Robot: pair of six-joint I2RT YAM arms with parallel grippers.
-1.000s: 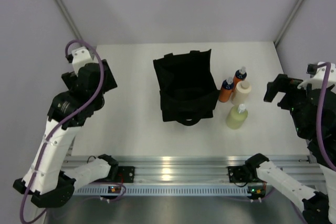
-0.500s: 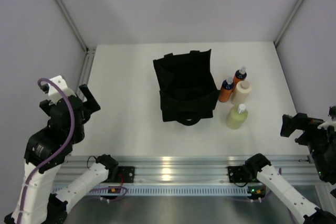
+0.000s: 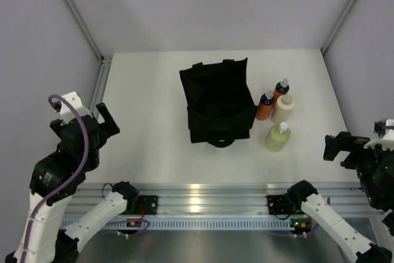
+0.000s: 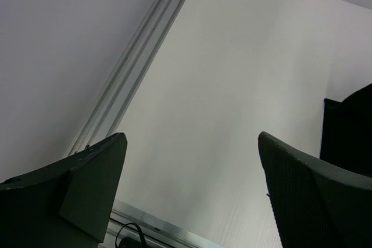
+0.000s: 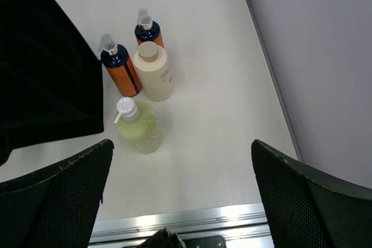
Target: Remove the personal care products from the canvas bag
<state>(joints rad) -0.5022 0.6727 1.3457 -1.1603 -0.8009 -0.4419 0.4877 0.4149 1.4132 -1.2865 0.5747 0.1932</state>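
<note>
On the white table [image 3: 154, 90], the black bag [image 3: 218, 106] stands open near the middle, its loop handles slack and its inside too dark in the overhead view to show whether anything lies within. The left gripper [image 3: 106, 119] hangs at the table's left edge, well apart from the bag, its fingers spread wide with nothing between them. The right gripper [image 3: 335, 147] hangs off the near right corner, likewise released and empty, with the bottles in its wrist camera's view. All four products stand upright on the table just right of the bag. The yellow-green bottle [image 3: 277, 138] is nearest the rail, a little apart from the rest. The cream bottle [image 3: 284, 109] is behind it, close against the near orange bottle [image 3: 266, 105], which stands just beside the bag's right wall. The far orange bottle [image 3: 281, 89] is at the back of the group. With four bottles out and both claws clear, the unpacking looks finished; nothing appears left to do, unless the bag's dark inside hides something.
</note>
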